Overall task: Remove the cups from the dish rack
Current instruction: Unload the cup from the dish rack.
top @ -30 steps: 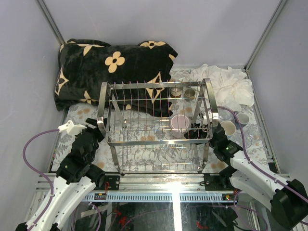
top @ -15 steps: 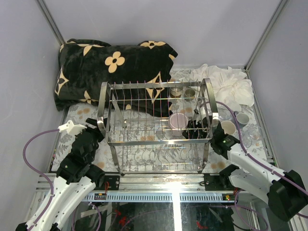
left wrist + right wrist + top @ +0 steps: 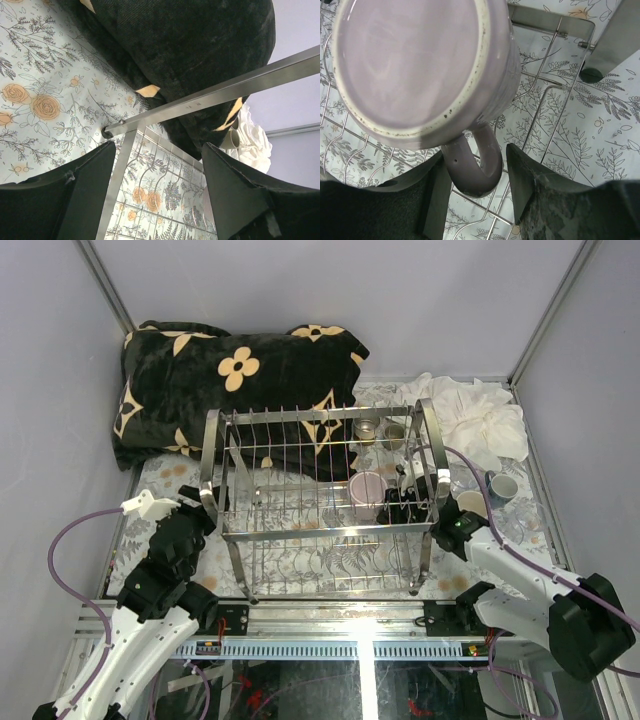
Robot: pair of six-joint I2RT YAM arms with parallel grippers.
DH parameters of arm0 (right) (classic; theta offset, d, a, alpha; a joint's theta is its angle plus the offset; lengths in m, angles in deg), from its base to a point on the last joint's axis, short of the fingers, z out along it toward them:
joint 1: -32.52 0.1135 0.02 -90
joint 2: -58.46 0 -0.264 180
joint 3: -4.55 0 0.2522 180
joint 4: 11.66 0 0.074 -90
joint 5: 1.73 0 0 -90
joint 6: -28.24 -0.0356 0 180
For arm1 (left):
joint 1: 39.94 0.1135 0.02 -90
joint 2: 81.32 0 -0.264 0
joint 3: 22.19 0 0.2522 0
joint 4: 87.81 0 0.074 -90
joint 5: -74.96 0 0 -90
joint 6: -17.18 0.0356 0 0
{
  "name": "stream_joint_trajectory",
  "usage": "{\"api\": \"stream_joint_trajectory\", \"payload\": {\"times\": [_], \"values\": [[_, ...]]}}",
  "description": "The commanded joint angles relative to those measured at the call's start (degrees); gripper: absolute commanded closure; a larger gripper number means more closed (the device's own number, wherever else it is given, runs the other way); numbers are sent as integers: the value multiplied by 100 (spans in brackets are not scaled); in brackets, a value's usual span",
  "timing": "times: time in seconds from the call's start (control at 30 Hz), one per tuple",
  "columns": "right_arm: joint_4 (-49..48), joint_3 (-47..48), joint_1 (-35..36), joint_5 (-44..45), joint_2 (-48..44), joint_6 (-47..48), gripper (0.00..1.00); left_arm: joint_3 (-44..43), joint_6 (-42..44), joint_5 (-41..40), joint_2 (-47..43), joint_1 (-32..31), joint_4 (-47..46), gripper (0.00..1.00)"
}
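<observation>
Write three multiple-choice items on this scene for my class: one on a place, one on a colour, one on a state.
1. What colour is the pillow? A white; B black with cream flowers; C red.
2. Where is the mauve mug? A on the pillow; B in the dish rack; C on the floor.
3. How is the left gripper? A shut on a cup; B shut on a spoon; C open, empty.
Key: B, its dark flowered cover shows; B, rack wires surround it; C, its fingers stand apart, gripping nothing.
</observation>
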Motion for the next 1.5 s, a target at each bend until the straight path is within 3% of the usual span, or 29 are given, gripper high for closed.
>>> {"api": "stream_joint_trajectory", "payload": {"times": [0.0,0.27,0.47,0.6,0.77,1.3,1.47], "values": [[-98,358,-2,-128,188,155,49,64,110,-25,-47,-31,-328,30],[-312,182,1,-245,87,60,59,52,110,-26,-17,-31,-342,30],[-315,93,-2,-246,-87,-1,76,59,114,-30,-19,-32,-353,30],[-330,5,-2,-266,-202,-54,80,65,116,-25,0,-31,-365,30],[-399,-109,-2,-292,-397,-113,99,75,110,-25,-32,-32,-358,30],[-670,-251,-2,-464,-301,-152,100,77,101,-35,-36,-32,-339,30],[-484,-189,20,-74,-218,-166,100,86,92,-40,-67,-38,-331,30]]}}
